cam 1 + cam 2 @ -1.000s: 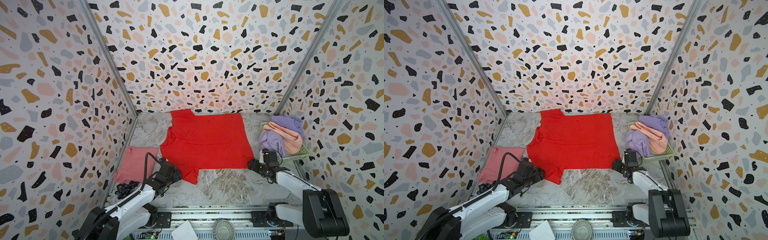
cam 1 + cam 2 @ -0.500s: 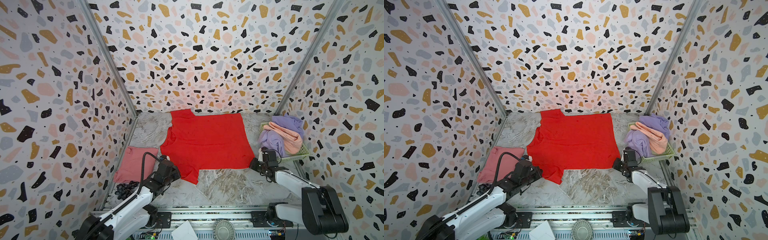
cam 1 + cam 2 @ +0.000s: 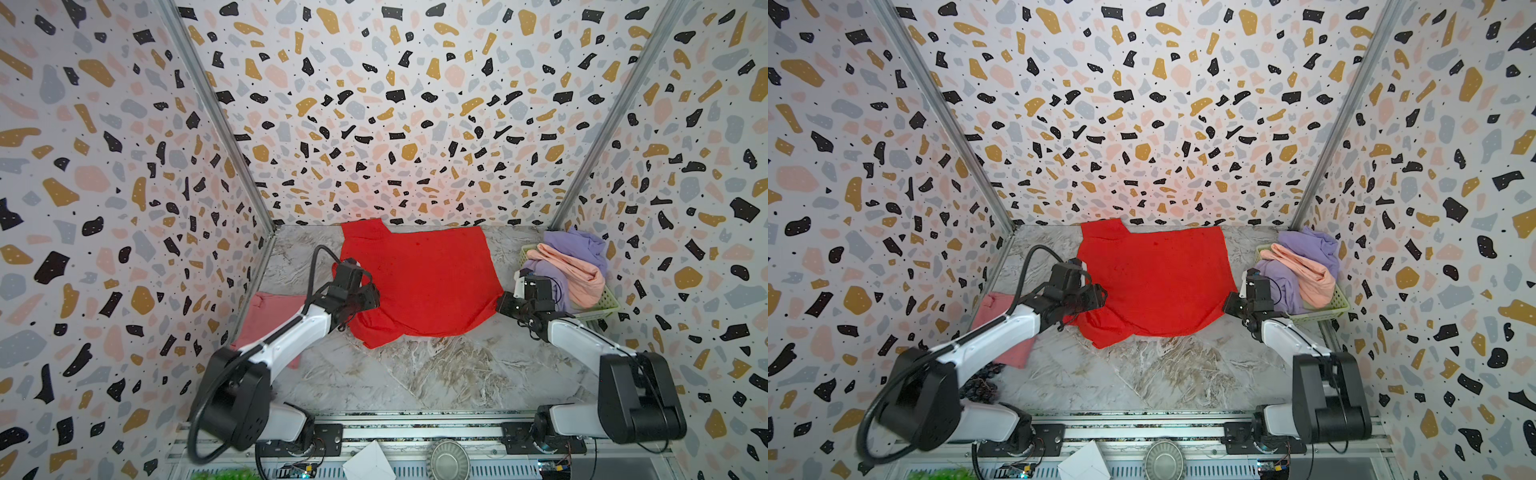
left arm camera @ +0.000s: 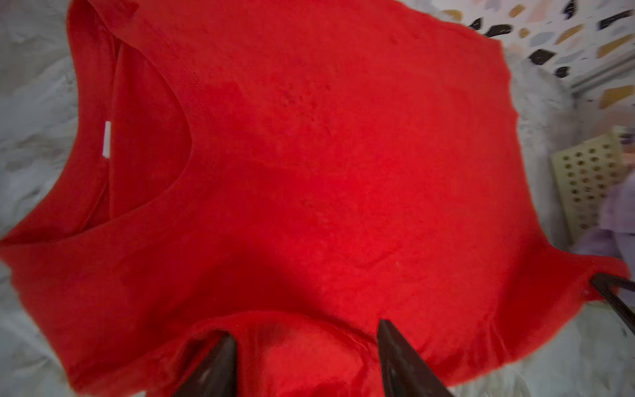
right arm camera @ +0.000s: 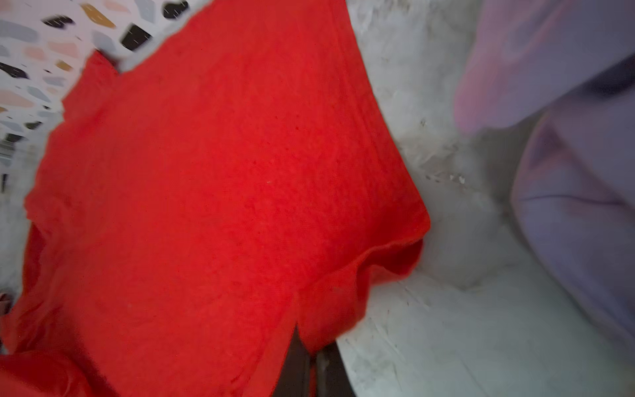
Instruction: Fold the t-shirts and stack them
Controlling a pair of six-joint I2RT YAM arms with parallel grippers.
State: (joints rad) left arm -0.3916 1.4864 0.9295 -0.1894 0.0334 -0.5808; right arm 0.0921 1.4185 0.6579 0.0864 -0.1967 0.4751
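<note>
A bright red t-shirt (image 3: 428, 278) (image 3: 1158, 278) lies spread on the marble table, collar to the left. My left gripper (image 3: 370, 300) (image 3: 1099, 297) (image 4: 305, 331) hovers over its near left shoulder, open, with a ridge of red fabric bunched between the fingers. My right gripper (image 3: 501, 305) (image 3: 1228, 306) (image 5: 311, 361) is shut on the near right hem corner of the red t-shirt (image 5: 213, 192), which is raised a little. A folded dusty pink t-shirt (image 3: 270, 313) (image 3: 994, 309) lies at the left, partly under my left arm. Lavender (image 3: 577, 245) and peach (image 3: 575, 272) t-shirts sit crumpled in the basket.
The pale green lattice basket (image 3: 600, 306) (image 3: 1329, 309) stands at the right wall, just behind my right wrist. Dark grapes (image 3: 980, 384) lie at the near left under the left arm. Patterned walls enclose three sides. A metal rail (image 3: 415, 432) runs along the front edge.
My left arm has risen and moved back and right, from the near sleeve onto the shirt's shoulder. The right gripper has closed on the hem corner and lifted it slightly.
</note>
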